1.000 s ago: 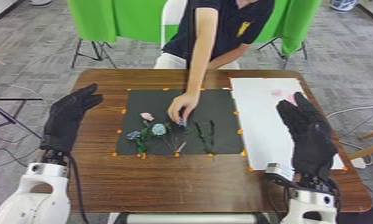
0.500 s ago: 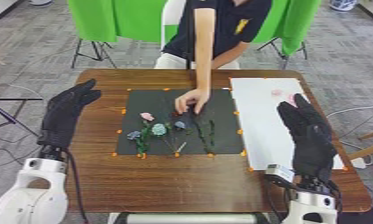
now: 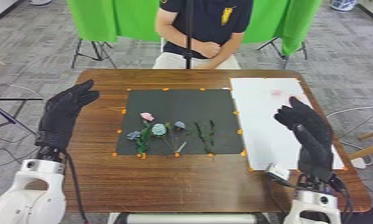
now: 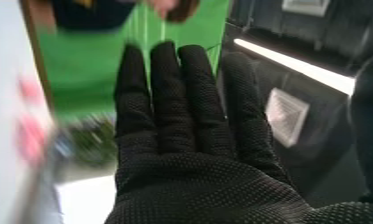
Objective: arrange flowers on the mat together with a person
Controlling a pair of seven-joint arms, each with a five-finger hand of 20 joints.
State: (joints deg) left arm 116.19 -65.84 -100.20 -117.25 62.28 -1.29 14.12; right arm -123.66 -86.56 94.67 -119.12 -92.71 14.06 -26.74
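In the head view, the dark mat holds a pink flower, a pale blue bloom, a darker blue bloom and a small blue-grey flower, on green stems. Two flowerless green stems lie to their right. My left hand is open, left of the mat. Over the white sheet at the right is my open right hand, near pink flowers. The right wrist view has the right hand with straight fingers, beside blurred pink flowers.
A brown wooden table carries the mat and the white sheet. Orange markers line their edges. The person sits across the table with both hands held together in front of the body, away from the flowers.
The person's hand has left the mat and drawn back to the body. My right hand has turned and shifted slightly; the left has barely moved.
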